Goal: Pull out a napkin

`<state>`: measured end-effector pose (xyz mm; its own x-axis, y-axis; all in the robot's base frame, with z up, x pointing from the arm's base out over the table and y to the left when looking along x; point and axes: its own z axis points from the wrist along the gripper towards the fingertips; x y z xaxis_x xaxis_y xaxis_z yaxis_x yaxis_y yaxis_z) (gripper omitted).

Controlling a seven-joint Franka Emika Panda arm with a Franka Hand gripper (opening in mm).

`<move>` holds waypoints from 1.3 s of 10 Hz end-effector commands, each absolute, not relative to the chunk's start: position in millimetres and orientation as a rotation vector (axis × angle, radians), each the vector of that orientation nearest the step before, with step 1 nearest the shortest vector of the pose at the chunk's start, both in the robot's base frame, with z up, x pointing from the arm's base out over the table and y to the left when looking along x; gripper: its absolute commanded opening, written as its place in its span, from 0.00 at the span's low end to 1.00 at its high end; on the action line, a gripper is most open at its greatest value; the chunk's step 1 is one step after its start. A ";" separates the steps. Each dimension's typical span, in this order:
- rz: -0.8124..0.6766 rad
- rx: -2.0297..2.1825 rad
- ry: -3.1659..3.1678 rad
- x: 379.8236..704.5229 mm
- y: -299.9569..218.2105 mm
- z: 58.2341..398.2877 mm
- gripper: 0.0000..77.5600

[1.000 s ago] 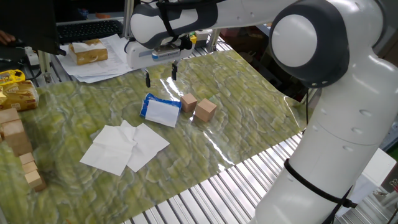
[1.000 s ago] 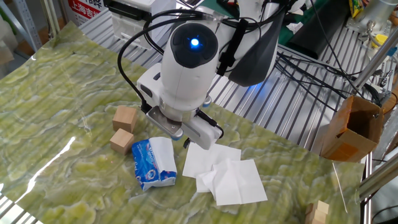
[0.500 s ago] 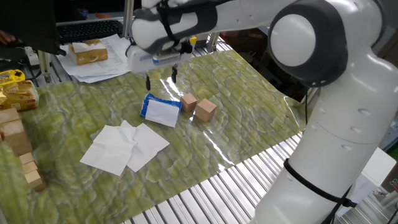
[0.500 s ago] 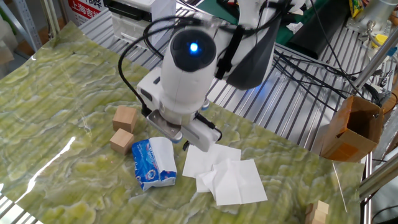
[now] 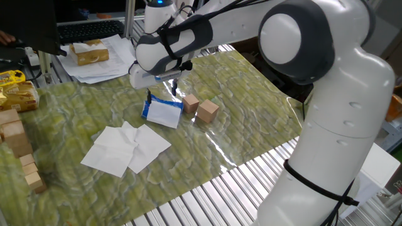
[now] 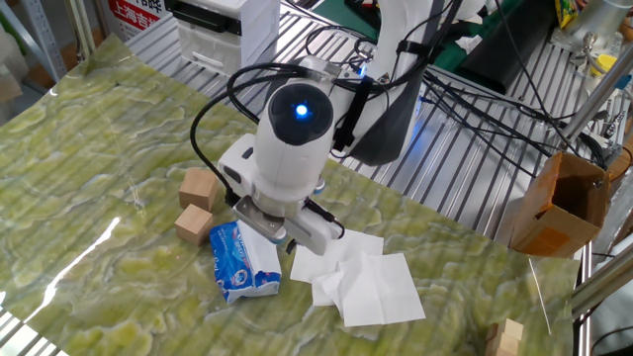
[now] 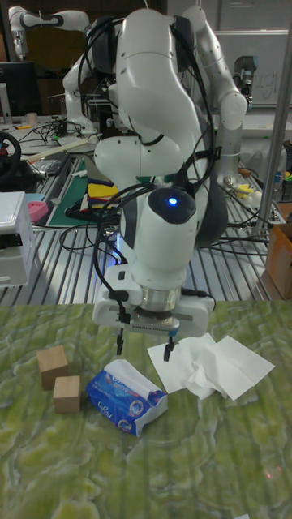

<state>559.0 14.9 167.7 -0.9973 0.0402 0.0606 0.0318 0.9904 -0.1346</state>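
Napkin (image 7: 123, 372) is poking, white and creased, from the blue plastic packet (image 7: 126, 400); gripper (image 7: 143, 345) is hovering above, fingers apart. Loose tissues (image 7: 212, 366) are lying beside.

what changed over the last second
The gripper has come down toward the blue tissue packet, jaws open and holding nothing. The packet, the two wooden blocks and the loose napkins stayed put.

2 wooden cubes (image 7: 59, 379) | 1 tissue packet (image 7: 126, 396) | 3 loose tissues (image 7: 212, 366)
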 end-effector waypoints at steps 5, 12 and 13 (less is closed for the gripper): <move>0.204 -0.038 -3.086 570.9 12.4 153.3 1.00; 0.191 -0.029 -3.106 576.2 11.0 131.8 1.00; 0.191 -0.030 -3.109 576.5 11.2 130.4 1.00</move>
